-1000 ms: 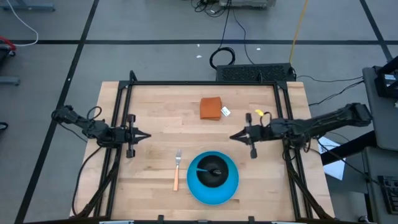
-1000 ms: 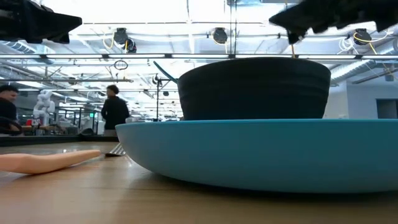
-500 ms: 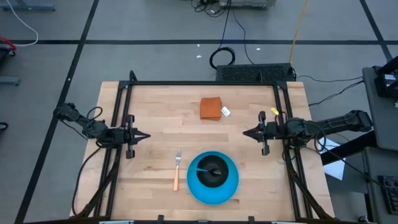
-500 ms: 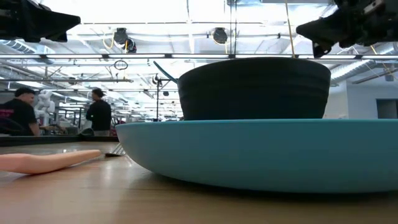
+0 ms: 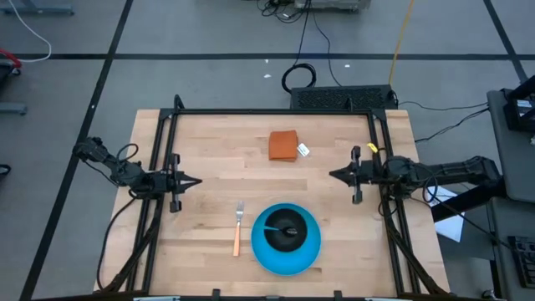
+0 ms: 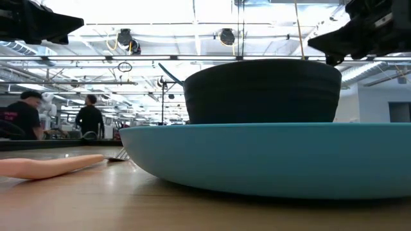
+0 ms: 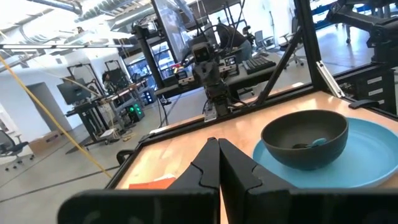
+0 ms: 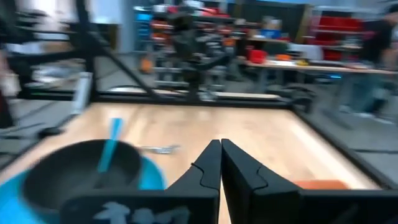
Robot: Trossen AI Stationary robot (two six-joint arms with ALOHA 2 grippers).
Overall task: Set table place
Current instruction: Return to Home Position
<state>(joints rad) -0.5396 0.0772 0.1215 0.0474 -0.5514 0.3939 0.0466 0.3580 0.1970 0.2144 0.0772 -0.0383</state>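
The round blue plate (image 5: 286,240) lies near the table's front edge, with the black bowl (image 5: 286,230) on it and the blue-handled spoon (image 8: 111,146) standing in the bowl. The orange-handled fork (image 5: 237,231) lies flat on the wood just left of the plate. My left gripper (image 5: 197,181) is shut and empty at the table's left side, above the wood. My right gripper (image 5: 333,176) is shut and empty at the table's right side. Both point toward the table's middle.
A folded orange cloth (image 5: 283,145) with a white tag lies at the far middle of the table. The black metal frame (image 5: 272,112) edges the tabletop (image 5: 217,159). People stand in the room beyond the table, seen in the low view (image 6: 90,119).
My right gripper has drawn back toward the table's right edge, away from the table's middle, staying shut and empty. The plate, bowl, spoon and fork have kept still.
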